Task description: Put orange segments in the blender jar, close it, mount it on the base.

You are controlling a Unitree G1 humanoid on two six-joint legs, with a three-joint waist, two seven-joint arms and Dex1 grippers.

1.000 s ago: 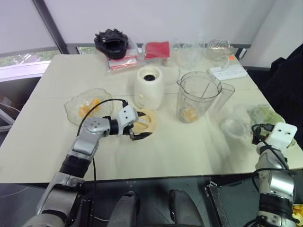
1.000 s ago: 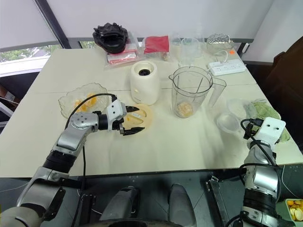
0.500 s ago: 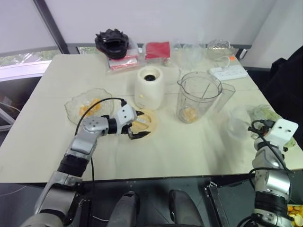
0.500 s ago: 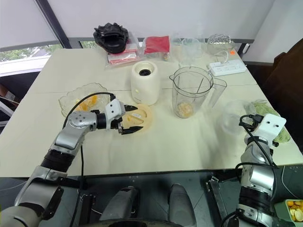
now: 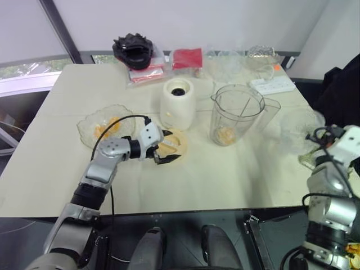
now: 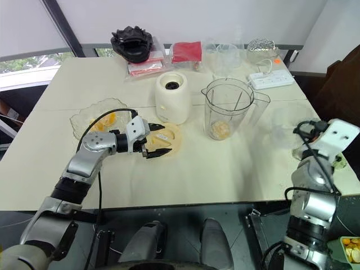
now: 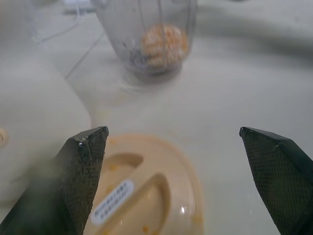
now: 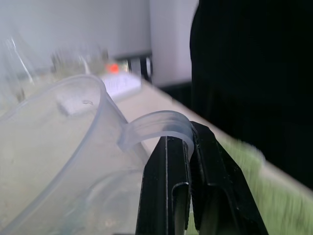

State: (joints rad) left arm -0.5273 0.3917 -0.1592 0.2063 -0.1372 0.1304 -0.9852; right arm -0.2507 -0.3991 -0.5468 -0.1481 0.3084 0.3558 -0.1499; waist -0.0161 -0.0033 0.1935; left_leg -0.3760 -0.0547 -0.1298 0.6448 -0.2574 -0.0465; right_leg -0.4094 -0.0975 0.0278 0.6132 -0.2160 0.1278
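Left pincer (image 7: 171, 181) gapes wide, held low; right pincer (image 8: 188, 147) (raised off the side) is pinched closed.

The base (image 6: 172, 98) left of the blender jar (image 6: 227, 109), lid (image 6: 163, 142) before base, dish (image 6: 98, 117) farther left

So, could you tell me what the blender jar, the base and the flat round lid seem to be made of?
The blender jar: clear, probably plastic; orange segments show through its wall. The base: glossy cream-white plastic by its look, with a black socket on top. The flat round lid: smooth cream plastic, apparently, carrying a small sticker.
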